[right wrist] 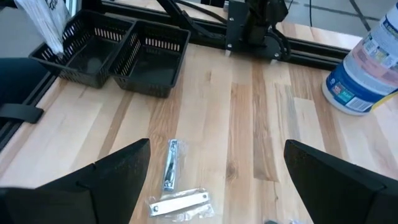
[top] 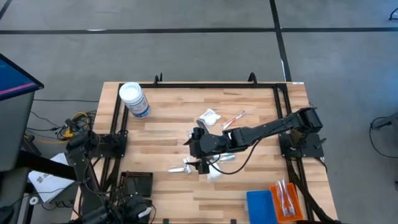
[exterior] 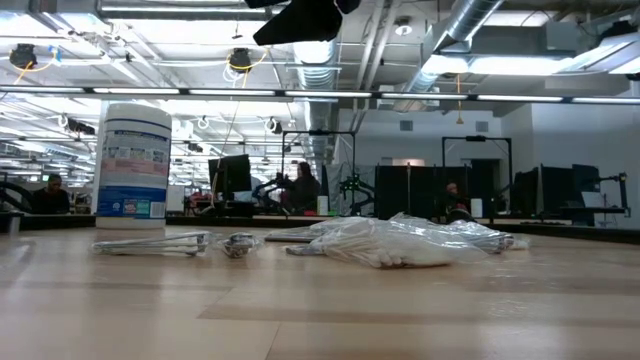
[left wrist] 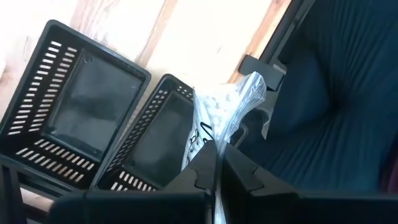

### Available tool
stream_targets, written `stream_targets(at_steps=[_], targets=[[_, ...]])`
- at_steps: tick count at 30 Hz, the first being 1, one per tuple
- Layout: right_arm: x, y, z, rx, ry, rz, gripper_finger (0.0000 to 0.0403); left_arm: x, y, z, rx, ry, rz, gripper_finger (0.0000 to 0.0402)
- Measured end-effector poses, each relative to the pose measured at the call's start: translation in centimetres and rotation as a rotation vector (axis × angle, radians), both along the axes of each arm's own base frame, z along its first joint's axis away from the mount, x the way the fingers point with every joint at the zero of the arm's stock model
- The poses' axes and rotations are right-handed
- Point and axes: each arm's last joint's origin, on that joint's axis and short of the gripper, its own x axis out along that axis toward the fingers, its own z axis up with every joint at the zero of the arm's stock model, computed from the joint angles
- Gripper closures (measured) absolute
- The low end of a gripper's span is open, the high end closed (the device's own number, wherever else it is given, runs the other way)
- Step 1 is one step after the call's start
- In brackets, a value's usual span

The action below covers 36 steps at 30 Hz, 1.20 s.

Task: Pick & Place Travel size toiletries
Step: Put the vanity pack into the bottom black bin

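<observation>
My left gripper (left wrist: 219,152) is shut on a clear-wrapped white packet (left wrist: 227,102) above two black slotted trays (left wrist: 81,106) at the table's near left. The same packet (right wrist: 45,23) shows hanging over the trays in the right wrist view. My right gripper (right wrist: 217,149) (top: 194,149) hovers open over the table's middle, above two silvery pieces (right wrist: 171,163) (top: 183,167) that lie flat on the wood, and it touches nothing. White sachets (top: 209,117) and a red-pink toothbrush (top: 235,117) lie beyond it, and another sachet (top: 215,174) lies nearer. My left gripper pinches the clear-wrapped packet between its two fingers at one end (left wrist: 214,134). The fingers come from above, pointing steeply down. The packet hangs beyond the fingertips, lifted clear over the black trays.
A big white-lidded jar (top: 134,99) (right wrist: 367,68) stands at the far left. A blue tray (top: 261,205) and an orange tray (top: 286,199) with toothbrushes sit at the near right. A black rail frame (top: 205,85) borders the table. Bare wood lies between the jar and the pile.
</observation>
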Motion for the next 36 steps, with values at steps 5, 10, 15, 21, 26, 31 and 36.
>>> stream_targets(at_steps=[5, 10, 15, 21, 26, 31, 36], targets=[[0.2, -0.7, 0.0, -0.005, -0.004, -0.012, 0.004, -0.2, 0.0, -1.0, -0.012, 0.032, 0.075, 0.0401], [0.3, -1.6, 0.0, -0.006, -0.002, -0.035, 0.004, -1.1, 0.8, -2.1, -0.045, 0.067, 0.305, 0.0401], [0.5, -2.4, 0.0, -0.031, -0.002, -0.036, 0.004, -3.5, 0.9, -2.9, -0.106, 0.056, 0.559, 0.0401], [0.7, -3.5, 0.2, -0.09, -0.007, -0.027, 0.004, -3.2, 0.5, -3.9, -0.18, 0.054, 0.606, 0.0401], [1.0, -4.6, 0.6, -0.108, -0.023, -0.042, 0.004, -3.1, 1.0, -4.8, -0.14, 0.038, 0.618, 0.0401], [1.1, -5.6, 0.6, -0.122, -0.02, -0.055, 0.004, -2.6, 1.2, -5.3, -0.138, 0.0, 0.635, 0.0401], [1.2, -6.3, 0.6, -0.127, -0.022, -0.069, 0.004, -1.7, 1.9, -6.4, -0.124, -0.002, 0.658, 0.0401]])
